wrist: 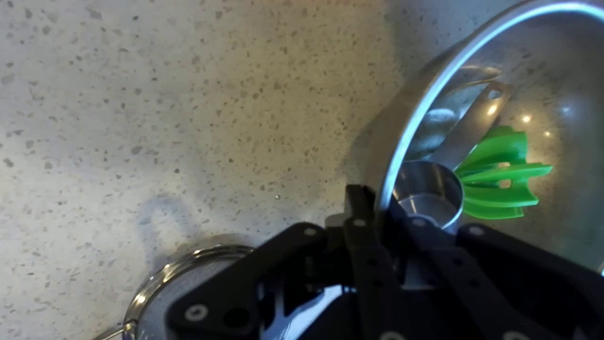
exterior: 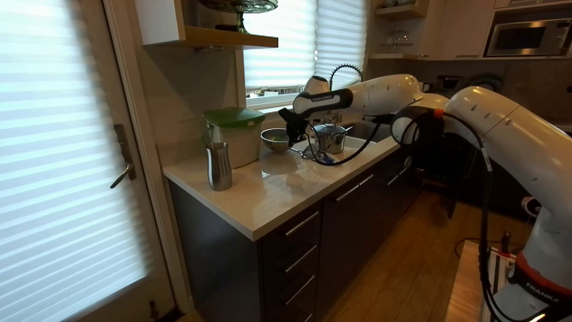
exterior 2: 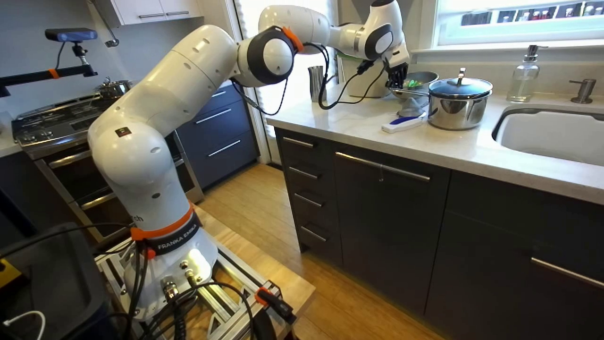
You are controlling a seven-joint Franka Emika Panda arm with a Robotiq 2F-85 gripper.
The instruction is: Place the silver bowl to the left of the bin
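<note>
the gripper (wrist: 383, 203) has its jaws closed on the rim of the silver bowl (wrist: 557, 118); in the wrist view one finger lies against the outside of the wall and the other sits inside it, with the bright edge caught between them. the bowl is open side up, and things lie in it: a small metal cup (wrist: 427, 189) just beside the inner finger, a flat metal handle (wrist: 472, 127) next to that cup, and a green finned piece (wrist: 500, 189) near the middle.

in an exterior view the bowl is near the bin (exterior: 237, 143), a pale container with a green lid (exterior: 233, 117), and to the right of it as that camera sees them. the bowl's underside is small and dim there, so i can't say for certain whether it touches the counter (exterior: 268, 205) or hangs a little above it.

a tall slim metal cup (exterior: 220, 167) stands upright near the bin, well apart from the bowl. on the bowl's far side from the bin is a lidded steel pot (exterior 2: 458, 111), upright, with a blue-and-white tool (exterior 2: 404, 123) lying just beside it. a soap dispenser (exterior 2: 524, 78) stands beyond the pot, near the sink (exterior 2: 557, 137). the white arm (exterior 2: 155, 113) reaches over the counter, its gripper pointing down at the bowl.
</note>
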